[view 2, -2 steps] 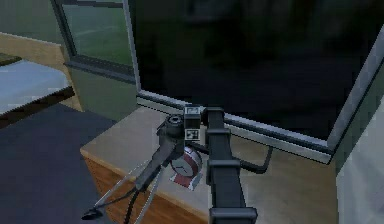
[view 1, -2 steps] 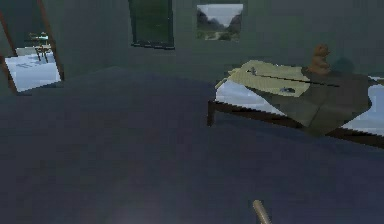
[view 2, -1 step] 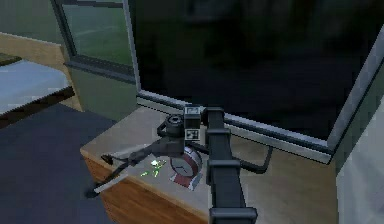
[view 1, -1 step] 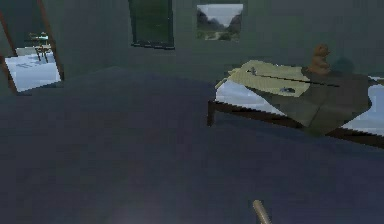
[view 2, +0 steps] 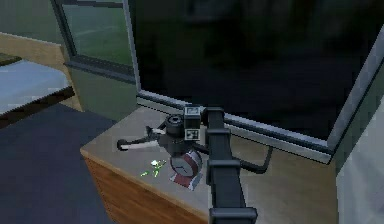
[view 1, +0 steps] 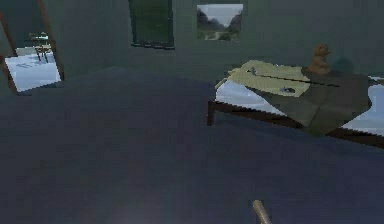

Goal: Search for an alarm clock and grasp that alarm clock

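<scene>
In the forward view, a doorway [view 1: 30, 55] is at the upper left, a dark window [view 1: 151, 22] at the top middle, and a bed [view 1: 300, 100] at the right. In the arm side view, my gripper [view 2: 138, 142] is mid-frame at a wooden desk [view 2: 125, 195]. The round red clock [view 2: 185, 166] stands on the desk, just right of my fingers. I cannot tell if my gripper holds anything.

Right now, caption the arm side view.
End effector at a red round object on a wooden dresser in front of a dark screen.
</scene>
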